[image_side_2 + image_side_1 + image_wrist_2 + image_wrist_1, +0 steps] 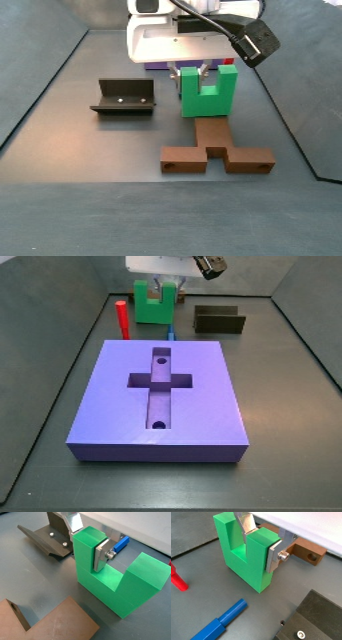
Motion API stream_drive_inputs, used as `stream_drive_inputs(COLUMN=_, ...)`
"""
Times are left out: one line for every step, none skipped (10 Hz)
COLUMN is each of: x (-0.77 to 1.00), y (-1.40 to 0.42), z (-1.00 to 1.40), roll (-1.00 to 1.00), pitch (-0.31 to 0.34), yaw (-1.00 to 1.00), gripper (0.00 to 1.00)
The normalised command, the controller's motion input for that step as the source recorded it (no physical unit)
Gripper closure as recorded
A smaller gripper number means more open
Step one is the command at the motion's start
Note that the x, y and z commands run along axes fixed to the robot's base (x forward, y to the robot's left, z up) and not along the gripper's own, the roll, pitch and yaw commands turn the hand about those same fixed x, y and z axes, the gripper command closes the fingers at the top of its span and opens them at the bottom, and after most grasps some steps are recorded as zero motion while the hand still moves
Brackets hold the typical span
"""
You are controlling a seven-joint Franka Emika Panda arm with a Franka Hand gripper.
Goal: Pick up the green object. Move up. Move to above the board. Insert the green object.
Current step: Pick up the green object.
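The green object [243,559] is a bright green U-shaped piece standing upright, prongs up, with its base at the floor. It shows in both wrist views and both side views [113,579] [155,306] [207,98]. My gripper [259,541] is closing on one prong: one silver finger sits in the notch and the other is at the prong's outer face [101,556]. The board [201,406] is a large purple slab with a cross-shaped recess and two round holes. It lies in front of the green object in a side view, apart from it.
A thin red post [122,318] and a dark olive U-shaped block [218,320] stand near the green object. A blue bar [221,622] lies on the floor. The fixture [123,98] and a brown piece [214,152] are close by.
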Motion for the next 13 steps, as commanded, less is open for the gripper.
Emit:
stream_drive_inputs(x=0.00, y=0.00, z=0.00, roll=0.00, pitch=0.000, yaw=0.00, gripper=1.00)
stream_drive_inputs(x=0.00, y=0.00, z=0.00, roll=0.00, pitch=0.000, yaw=0.00, gripper=1.00)
stream_drive_inputs(x=0.00, y=0.00, z=0.00, roll=0.00, pitch=0.000, yaw=0.00, gripper=1.00)
stream_drive_inputs(x=0.00, y=0.00, z=0.00, roll=0.00, pitch=0.000, yaw=0.00, gripper=1.00)
stream_drive_inputs(x=0.00, y=0.00, z=0.00, roll=0.00, pitch=0.000, yaw=0.00, gripper=1.00)
stream_drive_inputs(x=0.00, y=0.00, z=0.00, roll=0.00, pitch=0.000, yaw=0.00, gripper=1.00)
stream_drive_inputs(x=0.00, y=0.00, z=0.00, roll=0.00, pitch=0.000, yaw=0.00, gripper=1.00)
stream_drive_inputs(x=0.00, y=0.00, z=0.00, roll=0.00, pitch=0.000, yaw=0.00, gripper=1.00)
stream_drive_inputs(x=0.00, y=0.00, z=0.00, roll=0.00, pitch=0.000, yaw=0.00, gripper=1.00)
stream_drive_inputs(x=0.00, y=0.00, z=0.00, roll=0.00, pitch=0.000, yaw=0.00, gripper=1.00)
stream_drive_inputs(x=0.00, y=0.00, z=0.00, roll=0.00, pitch=0.000, yaw=0.00, gripper=1.00)
stream_drive_inputs(x=0.00, y=0.00, z=0.00, roll=0.00, pitch=0.000, yaw=0.00, gripper=1.00)
stream_drive_inputs(x=0.00, y=0.00, z=0.00, roll=0.00, pitch=0.000, yaw=0.00, gripper=1.00)
